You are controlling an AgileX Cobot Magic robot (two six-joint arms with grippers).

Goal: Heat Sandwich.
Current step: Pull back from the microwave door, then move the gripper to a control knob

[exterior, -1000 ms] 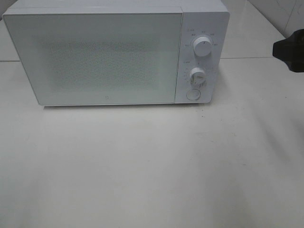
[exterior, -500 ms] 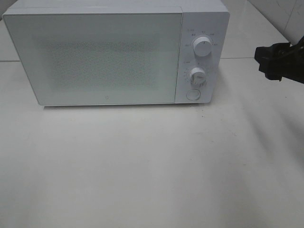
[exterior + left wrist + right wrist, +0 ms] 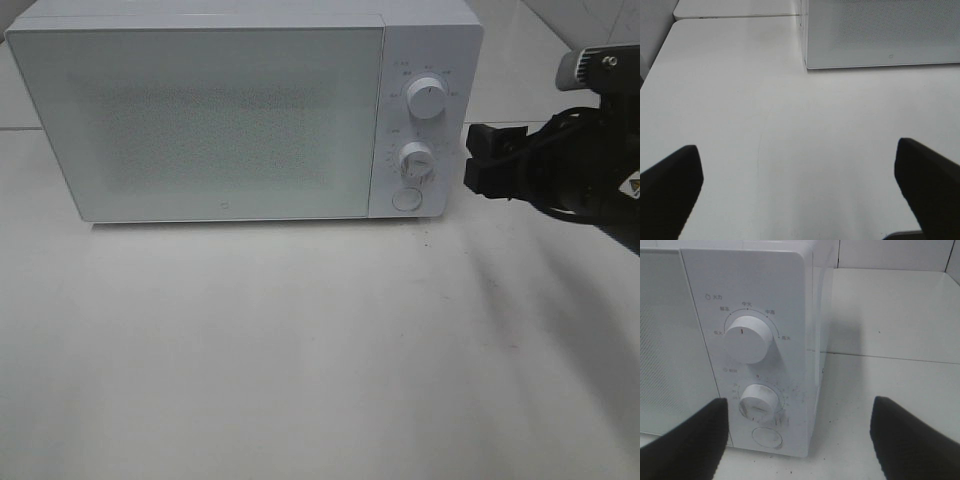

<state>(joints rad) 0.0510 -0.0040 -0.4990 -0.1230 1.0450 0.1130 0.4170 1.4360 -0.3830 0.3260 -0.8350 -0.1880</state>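
Note:
The sandwich is out of view in every frame. A white microwave (image 3: 200, 120) stands at the back of the table with its door shut. Its control panel has an upper knob (image 3: 427, 99), a lower knob (image 3: 416, 160) and a round button (image 3: 406, 199). My right gripper (image 3: 478, 160) hangs open just right of the panel, level with the lower knob (image 3: 758, 402), touching nothing. In its wrist view the right gripper (image 3: 800, 445) faces the panel's right edge. My left gripper (image 3: 800, 200) is open over bare tabletop, short of the microwave's front left corner (image 3: 808, 64).
The white tabletop (image 3: 300, 350) stretches in front of the microwave. A seam in the surface (image 3: 520, 122) runs behind, to the microwave's right. White wall tiles (image 3: 600, 30) rise at the back right.
My right arm has come in from the right edge of the high view, moving left toward the control panel. The microwave has not changed.

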